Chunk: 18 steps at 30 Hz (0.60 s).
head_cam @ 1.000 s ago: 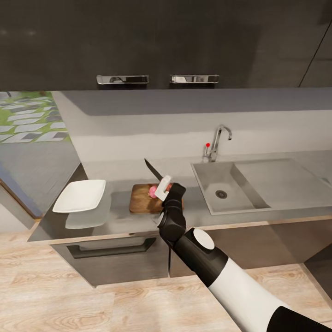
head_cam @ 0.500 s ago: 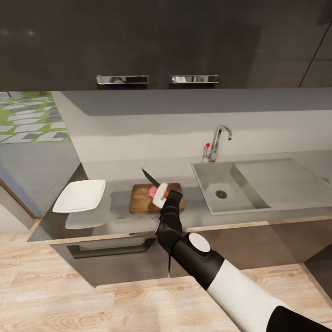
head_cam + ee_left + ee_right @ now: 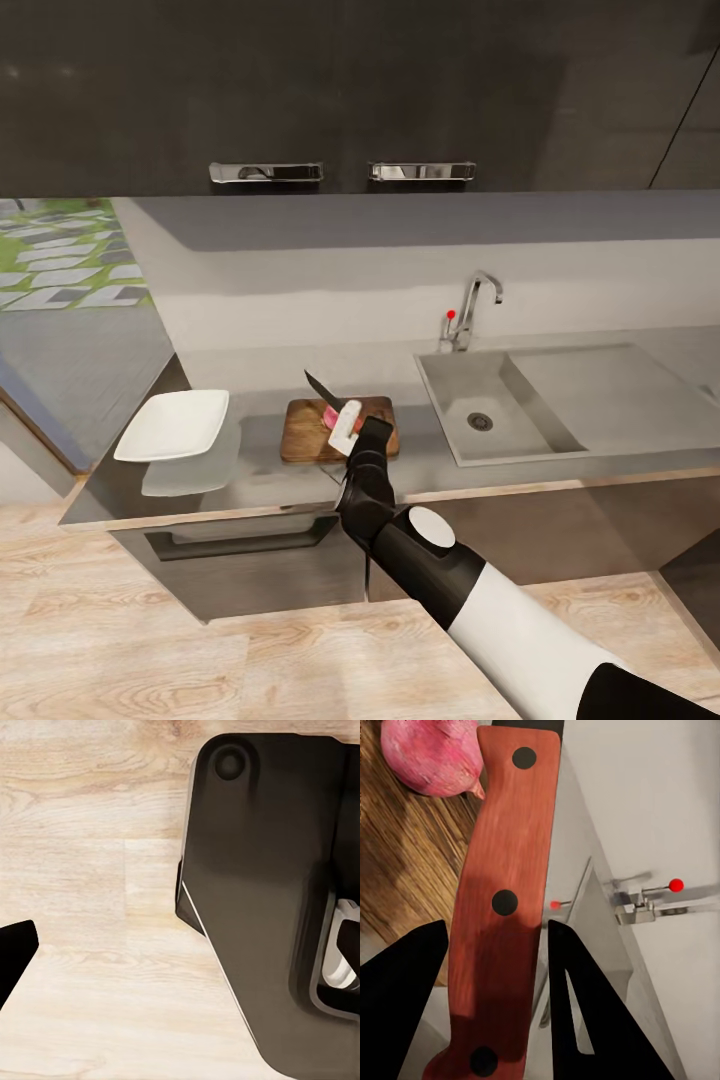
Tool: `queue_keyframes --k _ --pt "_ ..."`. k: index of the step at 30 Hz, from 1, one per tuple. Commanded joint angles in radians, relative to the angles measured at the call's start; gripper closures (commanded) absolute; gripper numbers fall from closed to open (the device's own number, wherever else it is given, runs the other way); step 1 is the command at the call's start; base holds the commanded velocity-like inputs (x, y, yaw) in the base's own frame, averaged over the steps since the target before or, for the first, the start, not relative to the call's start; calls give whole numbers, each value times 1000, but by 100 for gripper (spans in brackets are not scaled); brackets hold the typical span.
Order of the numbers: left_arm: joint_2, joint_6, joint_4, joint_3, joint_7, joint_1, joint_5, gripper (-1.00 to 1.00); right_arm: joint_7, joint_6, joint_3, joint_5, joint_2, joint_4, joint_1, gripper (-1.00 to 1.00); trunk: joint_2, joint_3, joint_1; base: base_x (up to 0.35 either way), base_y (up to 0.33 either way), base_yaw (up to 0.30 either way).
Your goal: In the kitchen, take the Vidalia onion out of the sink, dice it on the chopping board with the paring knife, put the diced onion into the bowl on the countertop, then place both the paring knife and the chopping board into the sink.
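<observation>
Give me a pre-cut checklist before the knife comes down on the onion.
1. Knife held: ok, right gripper shut on the paring knife handle.
2. Onion on board: ok, Vidalia onion rests on the chopping board.
3. Onion whole: ok, no cut visible.
4. Blade over onion: cannot tell, the blade tip points up and away.
5. Bowl ready: ok, bowl beside the board.
6. Left gripper clear: cannot tell.

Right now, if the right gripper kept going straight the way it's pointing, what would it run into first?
Probably the Vidalia onion on the chopping board. The right gripper, shut on the paring knife, points along the handle toward it. Depth is unclear, so the blade may pass just above.
</observation>
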<state>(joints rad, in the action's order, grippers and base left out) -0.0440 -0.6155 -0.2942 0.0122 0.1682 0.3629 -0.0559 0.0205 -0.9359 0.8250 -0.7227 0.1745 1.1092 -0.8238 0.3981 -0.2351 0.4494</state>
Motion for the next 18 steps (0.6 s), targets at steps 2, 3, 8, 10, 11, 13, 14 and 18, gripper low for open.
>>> queue_keyframes --k 2,3,8,10,11,13,14,18 --pt "0 -1 -2 2 1 1 -6 -100 2 -5 3 1 0 0 -1 100 2 -2 1 0 0 0" --pt "0 -1 -2 2 1 1 -6 -100 2 -5 3 1 0 0 -1 100 2 -2 1 0 0 0" --pt "0 -1 -2 2 1 1 -6 -100 3 -4 2 2 0 0 -1 100 2 -2 1 65 -36 0" --pt "0 -1 -2 2 1 1 -6 -100 3 -4 2 3 0 -1 -1 100 2 -2 1 186 -72 0" --pt "0 -1 -2 2 1 1 -6 -100 3 -4 2 3 0 -2 -1 100 2 -2 1 213 -71 0" --pt "0 -1 -2 2 1 1 -6 -100 3 -4 2 3 0 -6 -1 100 2 -2 1 196 -52 0" --pt "0 -1 -2 2 1 1 -6 -100 3 -4 2 3 0 -10 -1 100 2 -2 1 125 -30 0" --pt "1 -1 -2 2 1 1 -5 -100 3 -4 3 3 0 -23 -1 100 2 -2 1 53 -13 0"
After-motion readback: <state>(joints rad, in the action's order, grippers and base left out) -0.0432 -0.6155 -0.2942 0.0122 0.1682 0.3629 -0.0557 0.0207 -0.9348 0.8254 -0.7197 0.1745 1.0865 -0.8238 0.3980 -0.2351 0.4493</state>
